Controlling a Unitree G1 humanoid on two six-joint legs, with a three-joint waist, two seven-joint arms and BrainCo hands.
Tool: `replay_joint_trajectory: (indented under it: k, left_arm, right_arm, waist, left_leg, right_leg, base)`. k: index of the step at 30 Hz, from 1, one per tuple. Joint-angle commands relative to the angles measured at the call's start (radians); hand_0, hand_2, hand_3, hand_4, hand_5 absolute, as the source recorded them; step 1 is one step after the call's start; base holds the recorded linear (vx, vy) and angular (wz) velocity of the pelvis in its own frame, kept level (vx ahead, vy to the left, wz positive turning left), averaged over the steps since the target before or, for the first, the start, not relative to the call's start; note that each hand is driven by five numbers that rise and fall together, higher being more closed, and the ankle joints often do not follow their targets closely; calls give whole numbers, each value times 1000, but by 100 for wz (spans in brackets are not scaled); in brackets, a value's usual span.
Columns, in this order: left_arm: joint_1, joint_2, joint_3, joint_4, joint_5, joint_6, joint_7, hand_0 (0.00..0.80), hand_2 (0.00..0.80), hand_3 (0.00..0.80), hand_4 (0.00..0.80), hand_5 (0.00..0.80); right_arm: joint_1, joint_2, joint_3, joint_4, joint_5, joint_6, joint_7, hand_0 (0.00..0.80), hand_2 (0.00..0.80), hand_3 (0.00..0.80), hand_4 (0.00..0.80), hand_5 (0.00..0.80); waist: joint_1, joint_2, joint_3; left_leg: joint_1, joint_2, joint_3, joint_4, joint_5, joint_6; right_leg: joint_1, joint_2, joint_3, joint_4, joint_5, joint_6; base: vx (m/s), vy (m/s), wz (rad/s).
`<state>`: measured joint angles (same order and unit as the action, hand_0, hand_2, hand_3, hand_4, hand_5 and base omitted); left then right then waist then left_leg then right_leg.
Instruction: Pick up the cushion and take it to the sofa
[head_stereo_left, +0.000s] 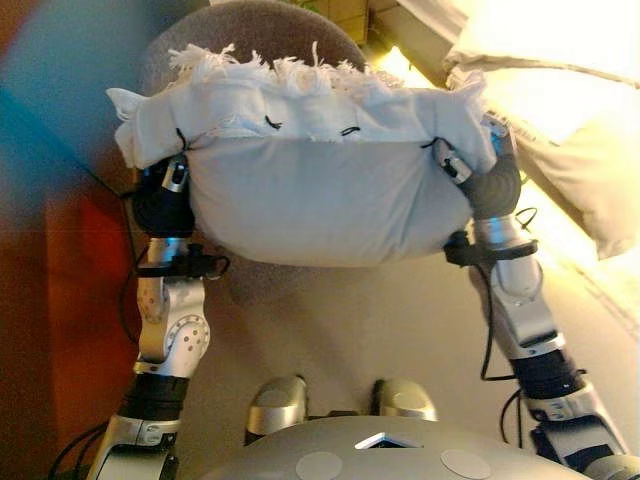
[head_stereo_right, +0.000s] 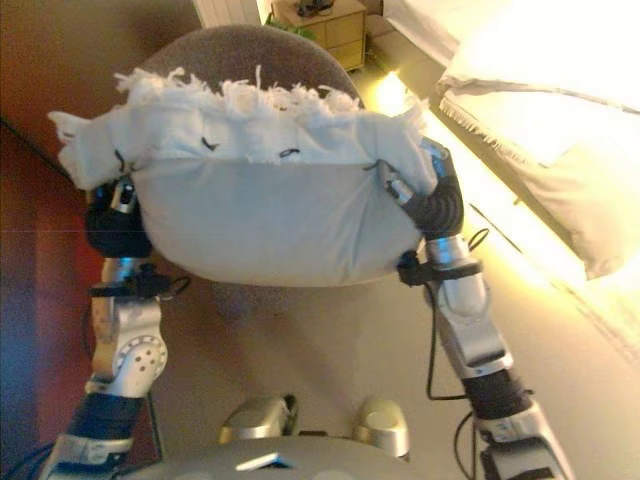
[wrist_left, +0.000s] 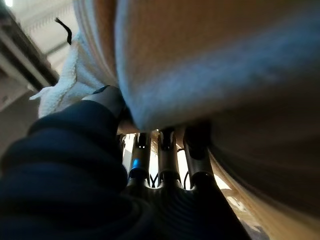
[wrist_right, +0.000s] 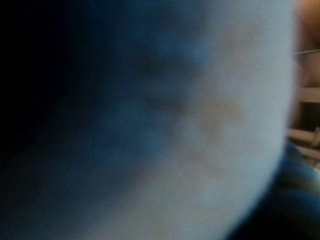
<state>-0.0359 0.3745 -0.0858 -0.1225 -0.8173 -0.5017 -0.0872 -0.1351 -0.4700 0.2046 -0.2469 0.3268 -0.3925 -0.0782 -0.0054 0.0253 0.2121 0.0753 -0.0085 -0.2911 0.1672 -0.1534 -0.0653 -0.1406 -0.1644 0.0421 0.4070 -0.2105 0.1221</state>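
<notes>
I hold a white cushion (head_stereo_left: 320, 195) with a frayed fringe along its far edge, lifted in front of me between both hands. My left hand (head_stereo_left: 165, 195) clasps its left end, and my right hand (head_stereo_left: 483, 165) clasps its right end, thumbs on the near face and fingers behind. In the left wrist view the fingers (wrist_left: 167, 150) run in under the cushion (wrist_left: 215, 65). The right wrist view is filled by the cushion (wrist_right: 200, 125). The sofa (head_stereo_left: 560, 110), pale and brightly lit with loose cushions, lies to my right.
A round grey-brown seat (head_stereo_left: 255, 30) stands just beyond and under the cushion. A small wooden cabinet (head_stereo_right: 325, 25) is behind it. A dark red-brown wall or panel (head_stereo_left: 60, 280) runs along my left. Beige floor (head_stereo_left: 400, 310) lies below.
</notes>
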Motion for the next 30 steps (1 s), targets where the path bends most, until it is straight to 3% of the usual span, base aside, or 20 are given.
replay_joint_trajectory:
  k: [1,3,4,5,6,8,9,12,13,15,19,21,24,30]
  left_arm:
    - [-43,61,-22,-114,31,-77,-58,800,800,800,800,800]
    - [-34,59,-22,-113,7,-73,-54,800,800,800,800,800]
    - [-18,54,-15,-115,-10,-62,-61,800,800,800,800,800]
    - [5,47,-8,-123,-38,-51,-71,800,800,800,800,800]
    - [15,42,-8,-127,-51,-50,-79,800,800,800,800,800]
    - [42,20,-14,-150,-38,-57,-91,800,800,800,800,800]
    - [59,-2,-26,-167,-25,-62,-100,800,800,800,800,800]
    - [50,-19,-56,-157,-35,-69,-94,800,800,800,800,800]
    - [28,-25,-77,-153,-33,-59,-85,800,800,800,800,800]
    - [-1,-34,-101,-144,-19,-46,-68,800,800,800,800,800]
    - [-4,-51,-108,-142,-3,-17,-52,800,800,800,800,800]
    - [-3,-58,-102,-140,10,-13,-59,800,800,800,800,800]
    - [-5,-42,-97,-142,8,0,-55,800,800,800,800,800]
    - [-3,-23,-70,-140,-17,19,-105,800,800,800,800,800]
  right_arm:
    - [-108,42,25,-100,54,-61,42,800,800,800,800,800]
    - [-110,22,12,-100,86,-25,54,800,800,800,800,800]
    - [-104,10,1,-96,105,-10,68,800,800,800,800,800]
    - [-87,-6,-15,-97,130,0,95,800,800,800,800,800]
    - [-77,-13,-20,-96,142,0,109,800,800,800,800,800]
    - [-37,-18,-30,-94,147,-15,146,800,800,800,800,800]
    - [4,-13,-32,-88,122,-44,163,800,800,800,800,800]
    - [2,2,-9,-59,65,-68,132,800,800,800,800,800]
    - [-6,5,3,-60,34,-59,99,800,800,800,800,800]
    - [-10,4,10,-62,14,-44,70,800,800,800,800,800]
    - [-7,-2,7,-65,24,-15,59,800,800,800,800,800]
    - [-12,2,8,-64,20,-21,62,800,800,800,800,800]
    - [6,10,-4,-61,34,-41,64,800,800,800,800,800]
    - [43,27,-17,-63,29,-51,63,800,800,800,800,800]
  waist:
    - [54,-66,-53]
    - [48,-68,-69]
    - [43,-69,-78]
    - [40,-75,-87]
    - [40,-77,-89]
    - [54,-89,-83]
    - [73,-102,-70]
    - [92,-85,-52]
    - [91,-74,-52]
    - [98,-66,-48]
    - [127,-58,-66]
    - [136,-64,-78]
    - [125,-67,-98]
    - [109,-60,-119]
  left_leg:
    - [54,6,51,48,-83,58]
    - [67,45,62,82,-65,36]
    - [77,71,70,113,-19,15]
    - [60,72,70,177,87,-12]
    - [45,68,72,229,132,-19]
    - [-29,56,121,384,185,-17]
    - [-129,37,175,439,191,-3]
    - [-151,40,292,255,185,-9]
    - [-150,52,335,164,207,-19]
    - [-163,43,334,73,234,-30]
    - [-161,16,247,-70,246,-32]
    - [-149,1,213,-90,211,-23]
    - [-102,4,246,-113,177,-2]
    - [-58,-2,262,-103,131,40]
  right_leg:
    - [20,-84,-19,-384,401,55]
    - [37,-69,-27,-363,359,48]
    - [42,-55,-43,-343,335,29]
    - [56,-47,-60,-340,331,4]
    - [68,-42,-75,-341,327,-6]
    - [116,-36,-119,-355,314,-35]
    - [155,-32,-150,-373,306,-54]
    - [217,-5,-203,-411,272,-52]
    - [233,8,-217,-420,261,-52]
    - [256,20,-217,-434,246,-51]
    - [286,36,-196,-464,231,-45]
    - [283,32,-189,-462,222,-44]
    - [274,24,-206,-429,211,-38]
    - [266,14,-197,-328,160,-35]
  base:
    - [373,-313,25]
    - [371,-260,34]
    - [364,-260,39]
    - [252,-198,48]
    - [277,-257,38]
    - [266,-253,9]
    - [220,-199,0]
    - [250,-82,33]
    - [233,20,59]
    - [233,33,71]
    - [212,47,60]
    - [139,44,47]
    - [138,34,-9]
    - [147,61,-1]
